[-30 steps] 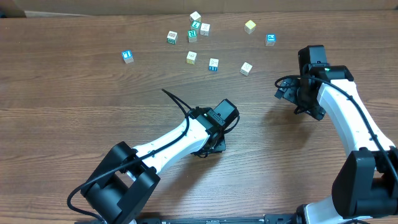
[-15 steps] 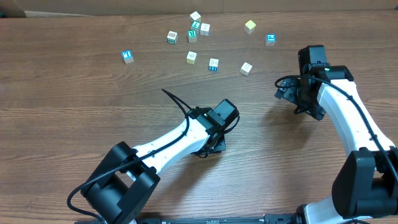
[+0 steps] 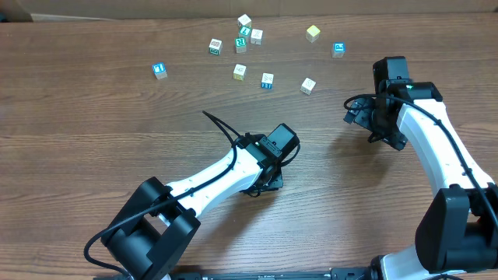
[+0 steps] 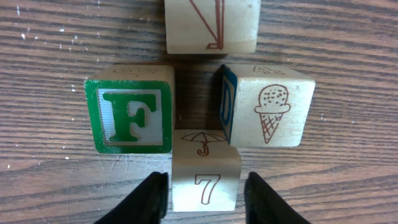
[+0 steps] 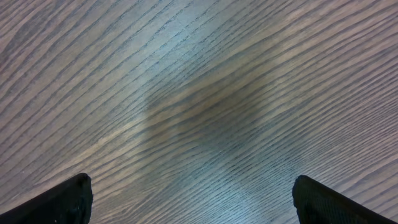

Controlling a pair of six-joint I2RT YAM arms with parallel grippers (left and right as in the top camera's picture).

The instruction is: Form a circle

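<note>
1. The circle [image 4: 200, 138] sits on the brown, straight-grained wooden worktop [image 3: 78, 155], directly under the left hand [image 4: 206, 190]. From overhead, that hand's black body covers it.
2. In the left wrist view, the circle is four small, square-edged wooden cubes packed around a dark gap.
3. The green cube [image 4: 130, 112] is on the left. It has a glossy white face with a raised green F inside a green frame, and pale cream wood on top.
4. The ice-cream cube [image 4: 273, 106] is on the right. Its cream face carries a brown line drawing of a cone, and its blue side face is turned toward the gap.
5. The number cube [image 4: 205, 171] is nearest the camera, with a 7 on one face and a small umbrella on the face above it. It is tucked against the lower edges of both side cubes.
6. The far cube [image 4: 211, 25] is cut off by the frame edge. It is cream with thin red-brown lines, and a narrow strip of worktop separates it from the two side cubes.
7. The left hand's smooth black fingers [image 4: 155, 199] stand apart, one on each side of the number cube. A thin slit shows on each side, so they are not clamped on it.
8. The right hand [image 5: 193, 190] is spread wide, with only wood grain showing between its tips. It is at the right of the worktop, well apart from the circle.
9. Loose cubes [image 3: 240, 71] lie scattered near the far edge. They are cream with green, blue or yellow faces.
</note>
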